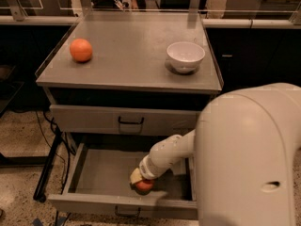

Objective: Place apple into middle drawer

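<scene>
One apple [145, 186] in the open middle drawer [96, 173], near its front. Gripper [140, 180] sits right on it; grip state: can't tell. One orange [81, 50] and one white bowl [186, 55] on the cabinet top [127, 55].

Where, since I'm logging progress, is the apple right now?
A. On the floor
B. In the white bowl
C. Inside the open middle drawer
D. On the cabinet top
C: the apple lies inside the open middle drawer, right at the gripper reaching down into it.
</scene>
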You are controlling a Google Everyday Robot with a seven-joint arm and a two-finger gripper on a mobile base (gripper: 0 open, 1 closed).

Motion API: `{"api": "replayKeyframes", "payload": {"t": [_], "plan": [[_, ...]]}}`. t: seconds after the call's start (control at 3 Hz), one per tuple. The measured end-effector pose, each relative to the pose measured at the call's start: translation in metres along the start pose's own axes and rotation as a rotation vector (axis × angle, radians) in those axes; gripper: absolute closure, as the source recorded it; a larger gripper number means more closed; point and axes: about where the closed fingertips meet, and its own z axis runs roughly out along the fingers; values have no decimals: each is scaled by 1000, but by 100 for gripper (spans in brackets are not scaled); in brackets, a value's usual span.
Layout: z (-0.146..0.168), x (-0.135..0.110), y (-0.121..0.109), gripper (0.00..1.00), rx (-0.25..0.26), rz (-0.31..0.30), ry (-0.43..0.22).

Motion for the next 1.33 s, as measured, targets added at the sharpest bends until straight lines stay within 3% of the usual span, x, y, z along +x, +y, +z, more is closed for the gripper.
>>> {"api": "replayKeyframes", "payload": {"t": [0.67,1.0,1.33], "plan": [[24,-6,-34,100,104,122,-42],[40,-5,-45,100,99,169,-61],[42,-4,-46,100,98,174,-63]]}}
